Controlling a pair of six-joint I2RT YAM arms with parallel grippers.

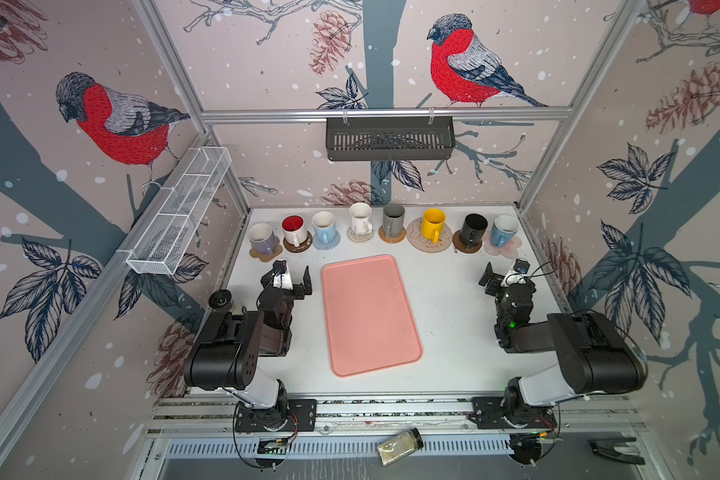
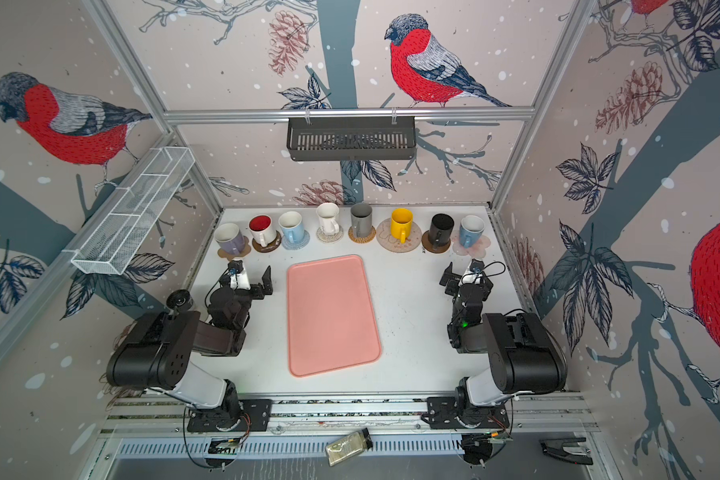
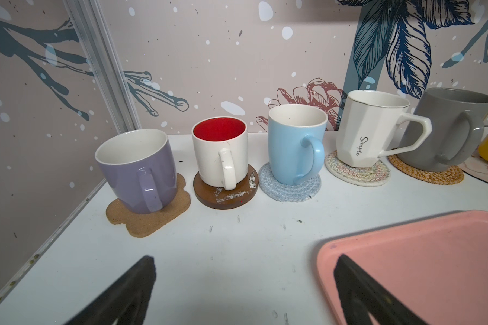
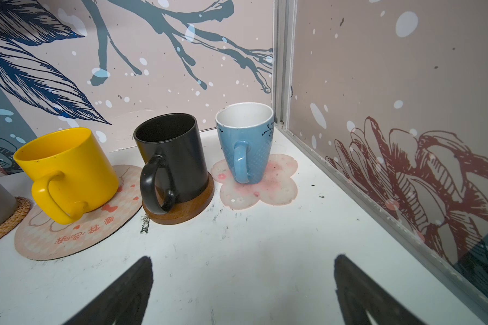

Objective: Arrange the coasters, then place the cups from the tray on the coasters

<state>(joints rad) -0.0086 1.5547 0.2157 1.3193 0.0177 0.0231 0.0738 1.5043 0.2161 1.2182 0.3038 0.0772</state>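
Note:
Several cups stand in a row along the table's back edge, each on its own coaster. Lavender cup [image 3: 135, 171] on tan paw coaster [image 3: 150, 225]; red-inside white cup [image 3: 220, 157] on brown disc [image 3: 226, 199]; light blue cup [image 3: 290, 146] on blue-grey round [image 3: 282, 194]; white cup [image 3: 369, 132] on cream round [image 3: 358, 174]; grey cup [image 3: 445, 132] on rattan round [image 3: 426, 174]; yellow cup [image 4: 68, 168] on pink cartoon round [image 4: 54, 242]; black cup [image 4: 172, 157] on brown disc [image 4: 186, 213]; blue cup [image 4: 245, 143] on pink flower [image 4: 268, 191]. The tray [image 1: 371, 316] lies bare mid-table. Left gripper [image 1: 287, 275] and right gripper [image 1: 506, 272] stand open, holding nothing.
A white wire basket [image 1: 179, 212] hangs on the left wall and a black basket [image 1: 389, 137] on the back rail. A spice jar [image 1: 400, 452] lies on its side below the front rail. The side walls stand close to the outermost cups.

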